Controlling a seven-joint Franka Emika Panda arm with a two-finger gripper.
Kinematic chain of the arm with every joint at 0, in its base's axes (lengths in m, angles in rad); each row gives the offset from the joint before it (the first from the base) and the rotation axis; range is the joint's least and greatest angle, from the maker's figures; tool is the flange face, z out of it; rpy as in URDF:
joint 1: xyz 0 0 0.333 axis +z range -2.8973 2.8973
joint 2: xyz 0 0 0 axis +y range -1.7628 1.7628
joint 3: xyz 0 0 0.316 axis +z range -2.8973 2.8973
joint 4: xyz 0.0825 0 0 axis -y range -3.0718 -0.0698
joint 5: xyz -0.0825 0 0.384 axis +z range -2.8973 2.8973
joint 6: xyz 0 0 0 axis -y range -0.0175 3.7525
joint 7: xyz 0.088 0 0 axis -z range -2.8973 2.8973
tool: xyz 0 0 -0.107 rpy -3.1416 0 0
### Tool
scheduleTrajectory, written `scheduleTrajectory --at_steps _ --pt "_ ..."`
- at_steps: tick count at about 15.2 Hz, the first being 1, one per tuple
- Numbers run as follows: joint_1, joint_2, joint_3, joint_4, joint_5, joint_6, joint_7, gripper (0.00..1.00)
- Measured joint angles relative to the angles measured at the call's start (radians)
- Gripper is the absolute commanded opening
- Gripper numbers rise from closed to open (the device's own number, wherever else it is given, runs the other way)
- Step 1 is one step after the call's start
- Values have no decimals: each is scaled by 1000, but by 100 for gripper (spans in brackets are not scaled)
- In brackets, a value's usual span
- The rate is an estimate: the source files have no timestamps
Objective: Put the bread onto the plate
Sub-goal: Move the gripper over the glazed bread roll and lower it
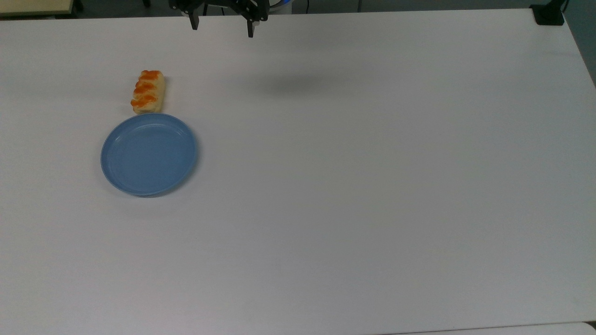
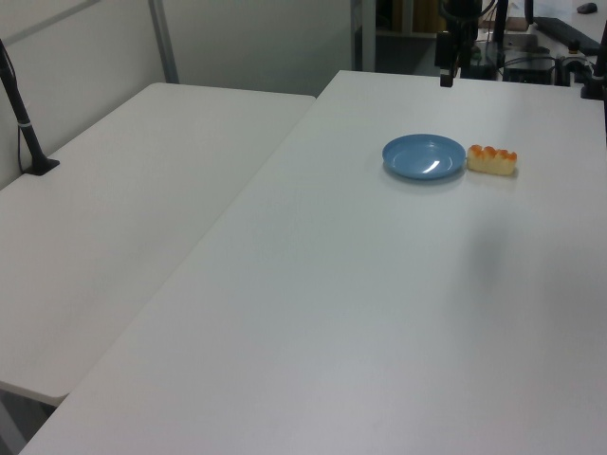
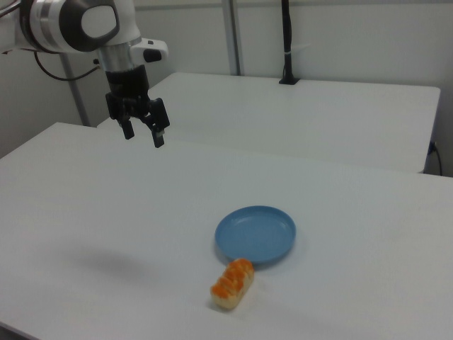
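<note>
White tabletop (image 1: 354, 195): I'm hovering my black gripper (image 3: 142, 134), fingers wide and empty, near its far edge; next I'm reaching for the pale-yellow orange-glazed bread roll (image 1: 148, 91) beside the round blue plate (image 1: 149, 154).

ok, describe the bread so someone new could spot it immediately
On the white table, find the round blue plate toward the top view's left. The bread lies on the table just beyond its rim: a small oblong pale-yellow roll with orange glazed patches on top.
</note>
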Motion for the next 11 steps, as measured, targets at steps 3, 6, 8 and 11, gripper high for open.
scheduleTrajectory --at_steps 3,6,8,11 --pt "0 0 -1 0 0 0 0 100" --pt "-1 0 -6 0 0 0 0 100" --pt "-3 0 -9 0 0 0 0 100" --pt "-19 0 -10 0 0 0 -1 100"
